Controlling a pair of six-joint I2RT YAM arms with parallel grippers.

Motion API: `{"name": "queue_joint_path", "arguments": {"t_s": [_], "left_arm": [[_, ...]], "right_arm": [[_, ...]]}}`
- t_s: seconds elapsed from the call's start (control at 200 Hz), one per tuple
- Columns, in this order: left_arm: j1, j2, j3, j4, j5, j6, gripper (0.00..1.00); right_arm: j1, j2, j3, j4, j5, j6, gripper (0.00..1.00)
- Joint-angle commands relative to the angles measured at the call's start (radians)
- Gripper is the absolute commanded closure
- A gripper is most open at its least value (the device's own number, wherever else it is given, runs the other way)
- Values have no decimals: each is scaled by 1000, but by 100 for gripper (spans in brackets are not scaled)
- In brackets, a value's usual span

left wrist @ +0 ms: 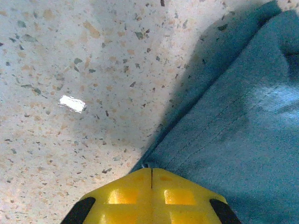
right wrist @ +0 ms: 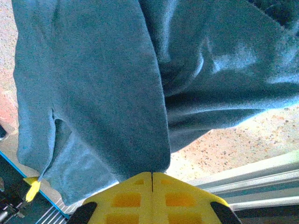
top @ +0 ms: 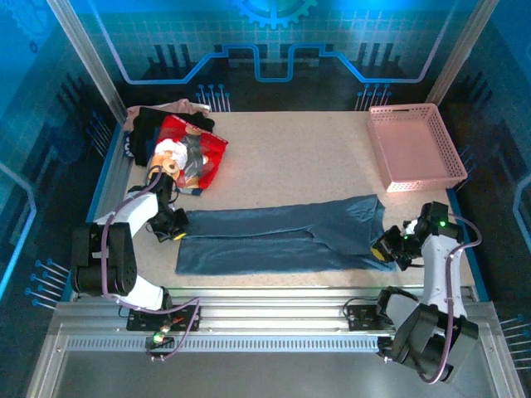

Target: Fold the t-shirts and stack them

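Note:
A dark slate-blue t-shirt (top: 282, 236) lies folded into a long strip across the near part of the table. My left gripper (top: 174, 230) is at its left end, low over the table. In the left wrist view the yellow jaws (left wrist: 151, 170) are shut on a corner of the blue cloth (left wrist: 233, 130). My right gripper (top: 387, 249) is at the strip's right end. Its jaws (right wrist: 152, 174) are shut on an edge of the shirt (right wrist: 103, 84), which drapes away from them. A red teddy-bear t-shirt (top: 195, 153) lies on a black one (top: 145, 133) and a beige one (top: 178, 107) at the back left.
A pink lattice basket (top: 419, 182) stands at the back right, just beyond my right arm. Bare speckled tabletop (top: 299, 166) lies between the pile and the basket. A metal rail (top: 274, 319) runs along the near edge by the arm bases.

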Motion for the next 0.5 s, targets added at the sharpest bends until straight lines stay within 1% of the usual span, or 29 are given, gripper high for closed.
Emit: {"name": "queue_joint_path", "arguments": {"t_s": [0.0,0.125,0.405,0.44,0.46,0.49,0.495], "left_arm": [[2,22,-16,7,-20,-14,96],[3,41,-9,6,-29,-10,96],[3,71,-2,6,-43,-11,95],[3,73,-2,6,-43,-12,92],[3,73,-2,6,-42,-13,89],[3,71,0,6,-43,-14,80],[3,71,0,5,-43,-14,77]], "right_arm": [[6,-25,23,-59,-16,30,100],[12,-41,20,-67,-33,43,100],[13,-84,-5,-97,4,63,100],[13,-82,-11,-95,15,63,100],[13,-80,-15,-93,21,63,100],[14,-73,-24,-89,30,62,99],[14,-72,-25,-88,32,62,99]]}}
